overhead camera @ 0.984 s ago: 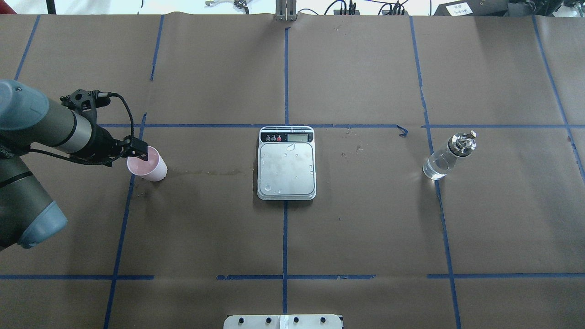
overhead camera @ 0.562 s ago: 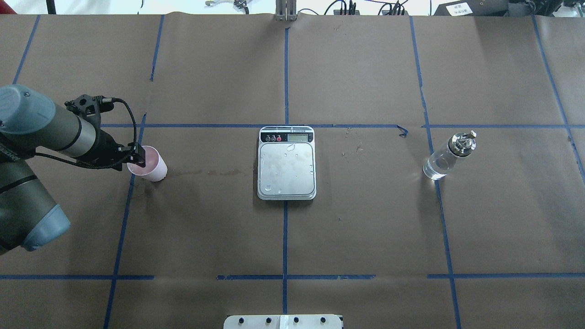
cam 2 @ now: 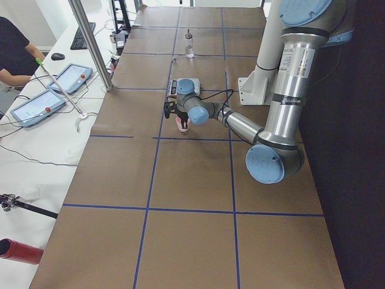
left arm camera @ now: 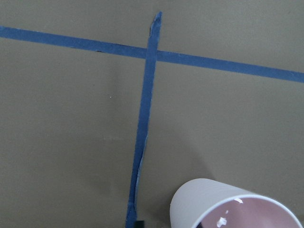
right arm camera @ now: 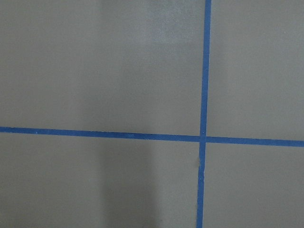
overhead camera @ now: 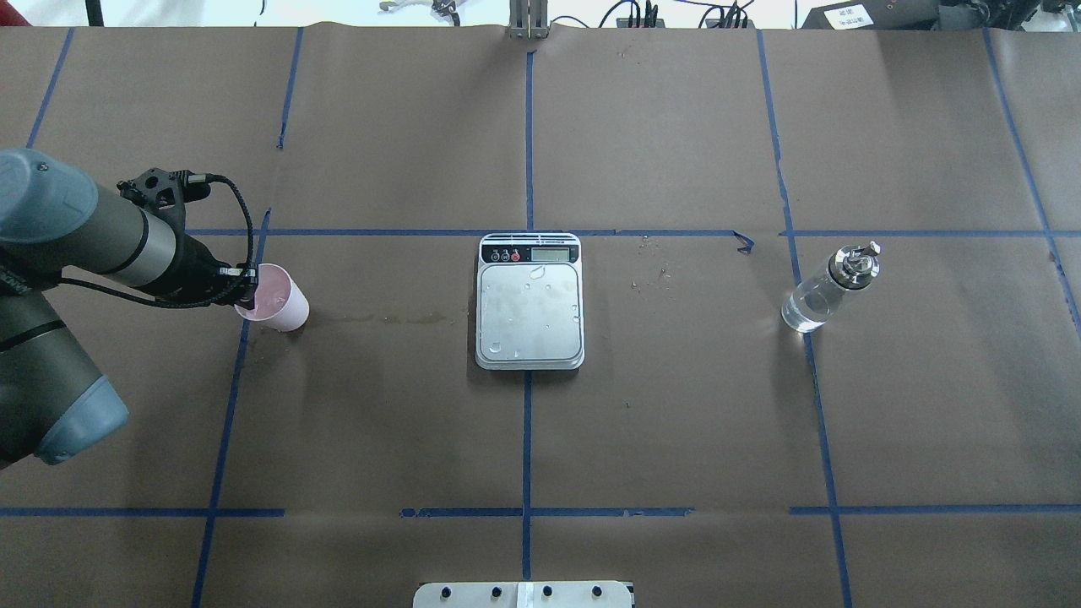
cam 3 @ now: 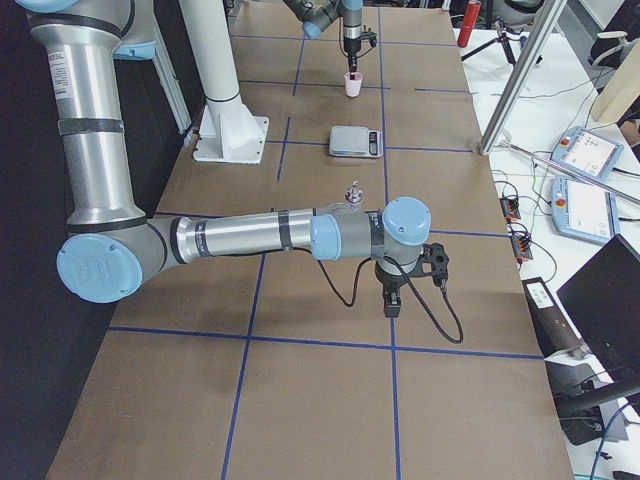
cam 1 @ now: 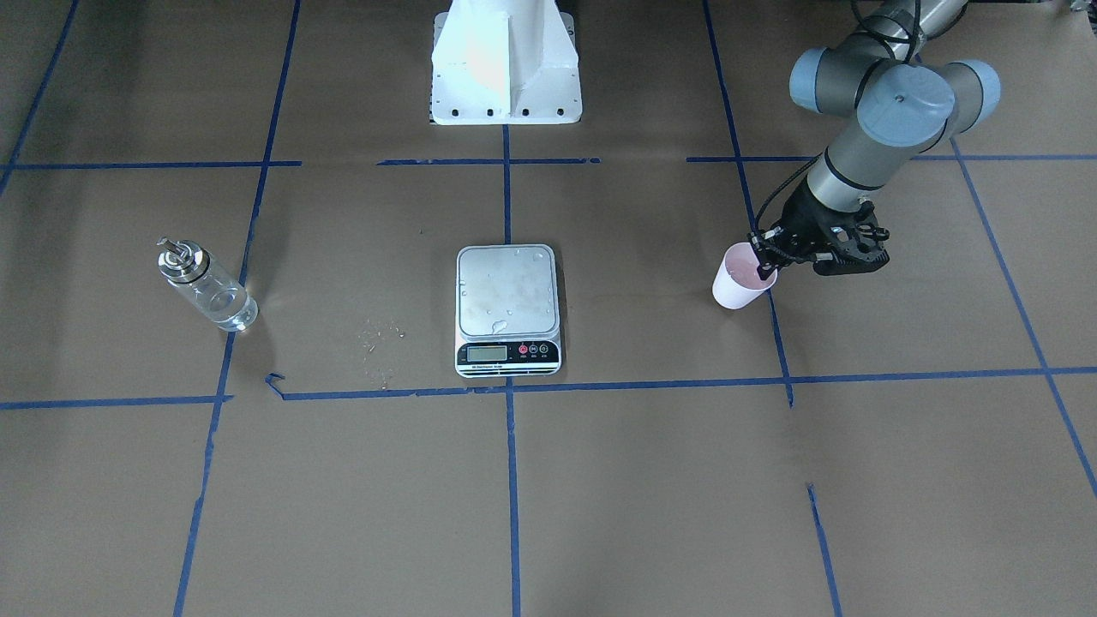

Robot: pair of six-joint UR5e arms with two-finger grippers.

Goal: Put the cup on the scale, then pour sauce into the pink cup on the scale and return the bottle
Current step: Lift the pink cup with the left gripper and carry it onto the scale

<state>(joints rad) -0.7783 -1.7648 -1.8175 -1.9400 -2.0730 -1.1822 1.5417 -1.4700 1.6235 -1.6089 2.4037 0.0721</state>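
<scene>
Your left gripper [overhead camera: 247, 285] is at the rim of the pink cup [overhead camera: 280, 304], grip unclear, leaving the cup's base free for the scale [overhead camera: 529, 314]; whether the right gripper [cam 3: 391, 305] is spread or closed, you cannot tell.

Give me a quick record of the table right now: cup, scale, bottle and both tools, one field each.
cup: upright on the table at the robot's left, off the scale
scale: mid-table, no cup on it
bottle: upright at the robot's right, untouched
left tool: at the cup's rim, grip unclear
right tool: over bare table, apart from the bottle, open or shut unclear
</scene>
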